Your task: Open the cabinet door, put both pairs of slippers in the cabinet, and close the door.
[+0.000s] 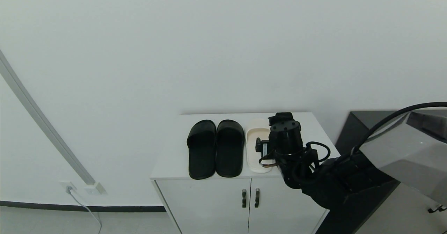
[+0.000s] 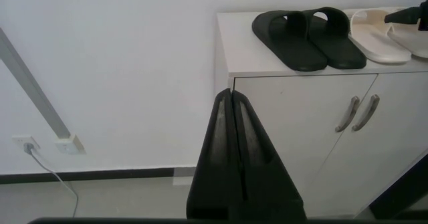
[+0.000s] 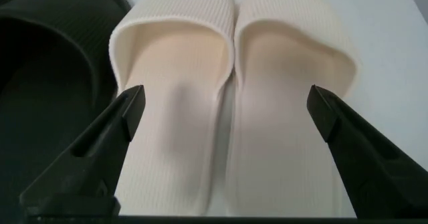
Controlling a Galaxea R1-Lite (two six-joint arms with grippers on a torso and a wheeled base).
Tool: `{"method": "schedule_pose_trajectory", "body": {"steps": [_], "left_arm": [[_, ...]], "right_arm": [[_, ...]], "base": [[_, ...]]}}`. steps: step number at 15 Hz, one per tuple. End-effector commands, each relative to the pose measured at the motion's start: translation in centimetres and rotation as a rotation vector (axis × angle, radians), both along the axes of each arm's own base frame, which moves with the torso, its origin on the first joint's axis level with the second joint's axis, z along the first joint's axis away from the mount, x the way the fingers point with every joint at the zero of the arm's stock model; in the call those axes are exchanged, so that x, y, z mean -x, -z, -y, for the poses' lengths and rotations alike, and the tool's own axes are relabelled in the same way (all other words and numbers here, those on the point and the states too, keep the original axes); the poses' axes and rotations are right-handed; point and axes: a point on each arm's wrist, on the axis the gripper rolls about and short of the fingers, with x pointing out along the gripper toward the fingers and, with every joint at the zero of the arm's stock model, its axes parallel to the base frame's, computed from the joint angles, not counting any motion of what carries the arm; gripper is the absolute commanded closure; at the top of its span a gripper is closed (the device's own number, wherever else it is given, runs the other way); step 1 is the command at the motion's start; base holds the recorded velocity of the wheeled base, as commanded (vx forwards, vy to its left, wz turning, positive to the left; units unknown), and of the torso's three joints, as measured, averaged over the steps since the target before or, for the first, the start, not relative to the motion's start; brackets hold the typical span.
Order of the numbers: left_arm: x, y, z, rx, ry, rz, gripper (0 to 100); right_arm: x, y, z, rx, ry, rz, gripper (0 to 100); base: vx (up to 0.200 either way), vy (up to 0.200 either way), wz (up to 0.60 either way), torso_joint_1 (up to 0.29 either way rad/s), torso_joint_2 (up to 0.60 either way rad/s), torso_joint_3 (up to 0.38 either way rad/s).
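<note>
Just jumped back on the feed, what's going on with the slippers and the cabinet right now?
The right hand is open over the cream slippers, one finger at each outer side of the pair, not closed on them. They lie beside the black slippers on top of the cabinet. Both cabinet doors are shut, so the opening step is not yet done. The left hand is shut, holding nothing, off the cabinet's left front corner.

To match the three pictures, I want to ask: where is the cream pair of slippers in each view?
Head view: cream slippers on the cabinet top, right of the picture's centre.
Left wrist view: on the cabinet's far end, beyond the black slippers.
Right wrist view: close up, mid-picture.
Shared landmark: the black slippers beside them.
</note>
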Motion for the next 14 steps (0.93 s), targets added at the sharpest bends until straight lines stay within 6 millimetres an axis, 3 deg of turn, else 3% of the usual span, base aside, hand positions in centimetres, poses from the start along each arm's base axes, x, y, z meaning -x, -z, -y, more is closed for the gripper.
{"method": "schedule_pose_trajectory", "body": {"steps": [1,5,11,12,14], "left_arm": [[0.0,0.0,0.0,0.000,-0.001,-0.001,100],[0.0,0.0,0.0,-0.001,0.001,-0.001,100],[0.0,0.0,0.0,-0.001,-0.001,-0.001,100],[0.0,0.0,0.0,-0.001,-0.001,-0.001,100],[0.0,0.0,0.0,0.000,-0.001,-0.001,100]], "right_arm": [[-2.3,1.4,-0.1,0.008,0.029,-0.002,0],[-5.5,2.2,-0.5,-0.004,0.066,0.012,0],[-8.1,1.8,-0.9,-0.031,0.092,0.048,0],[-8.3,2.0,-0.9,-0.029,0.093,0.045,100],[-8.5,2.2,-1.0,-0.022,0.096,0.038,100]], "base": [[0.000,0.000,0.00,0.000,0.00,0.000],[0.000,0.000,0.00,0.000,0.00,0.000],[0.000,0.000,0.00,0.000,0.00,0.000],[0.000,0.000,0.00,0.000,0.00,0.000],[0.000,0.000,0.00,0.000,0.00,0.000]]}}
